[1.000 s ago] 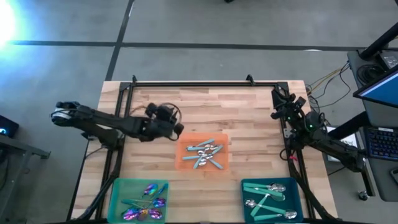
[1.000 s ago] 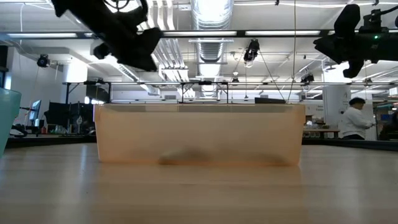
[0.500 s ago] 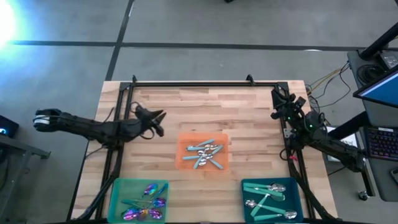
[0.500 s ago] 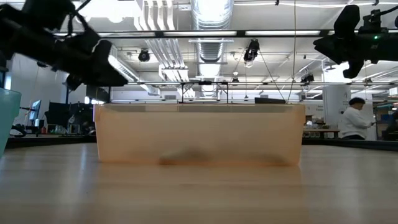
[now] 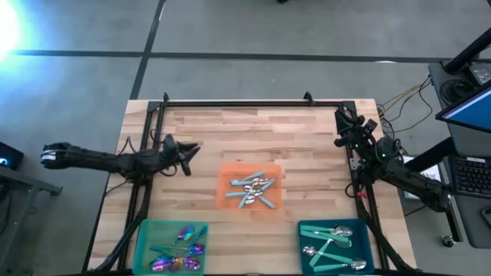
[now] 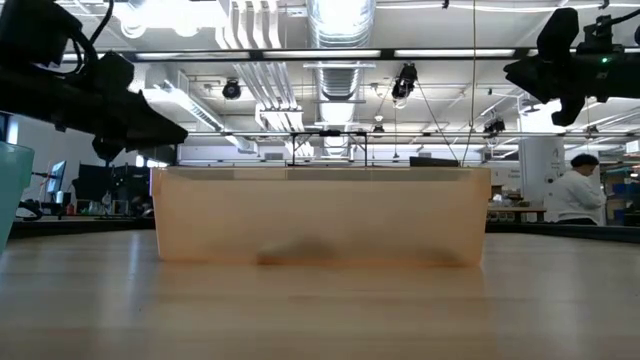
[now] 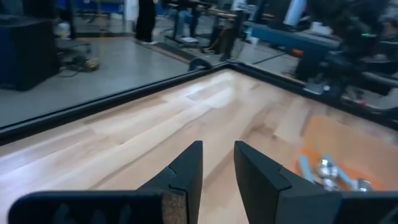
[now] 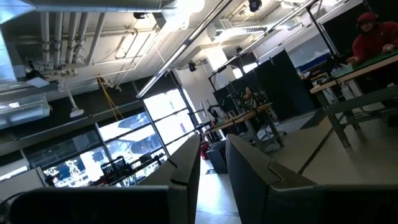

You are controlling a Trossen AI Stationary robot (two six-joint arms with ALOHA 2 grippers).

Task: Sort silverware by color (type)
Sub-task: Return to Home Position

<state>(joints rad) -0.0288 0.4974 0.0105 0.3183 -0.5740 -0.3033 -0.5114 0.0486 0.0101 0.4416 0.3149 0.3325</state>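
Several spoons with pale blue handles and silver bowls [image 5: 252, 188] lie heaped in the orange tray [image 5: 277, 202] at the table's middle; the left wrist view shows them too [image 7: 329, 168]. Purple-pink spoons [image 5: 182, 249] lie in the green tray [image 5: 146, 230] at the near left. Teal-handled silver spoons [image 5: 330, 241] lie in the teal tray [image 5: 304, 225] at the near right. My left gripper [image 5: 192, 147] [image 7: 218, 149] hangs above bare wood left of the orange tray, fingers almost together, holding nothing. My right gripper [image 5: 342, 123] [image 8: 213, 146] waits high at the table's right edge, fingers almost together, empty.
A black metal frame [image 5: 245, 103] runs along the far edge and down both sides of the table. The orange tray's wall [image 6: 320, 215] fills the middle of the low view. Bare wood lies between the trays and across the far half. A person [image 6: 570, 195] stands in the room beyond.
My left arm has drawn back from beside the orange tray toward the table's left edge and has come down somewhat, holding nothing. The spoons and trays have stayed where they were.
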